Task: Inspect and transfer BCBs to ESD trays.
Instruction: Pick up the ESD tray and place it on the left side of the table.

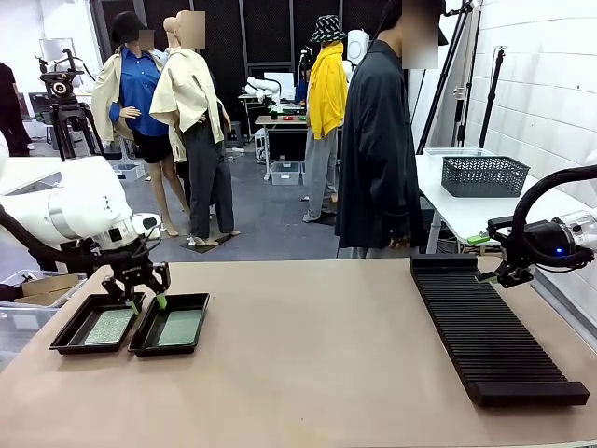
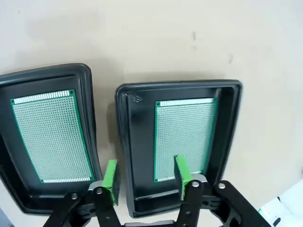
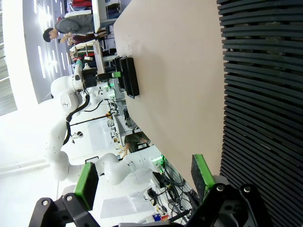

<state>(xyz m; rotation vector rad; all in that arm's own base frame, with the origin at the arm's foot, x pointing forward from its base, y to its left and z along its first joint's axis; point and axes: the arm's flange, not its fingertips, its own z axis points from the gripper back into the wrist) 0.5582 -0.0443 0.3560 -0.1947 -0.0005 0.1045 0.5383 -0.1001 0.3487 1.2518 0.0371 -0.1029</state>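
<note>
Under the spread-open left pincer (image 2: 144, 177), two glossy black trays (image 2: 130, 142), each with a green perforated board (image 2: 184, 137).

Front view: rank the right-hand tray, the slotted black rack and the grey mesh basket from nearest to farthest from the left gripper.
1. The right-hand tray, directly below the left gripper, at the table's left.
2. The slotted rack, across the table on its right side.
3. The grey mesh basket, on the white table beyond the rack, far right.
</note>
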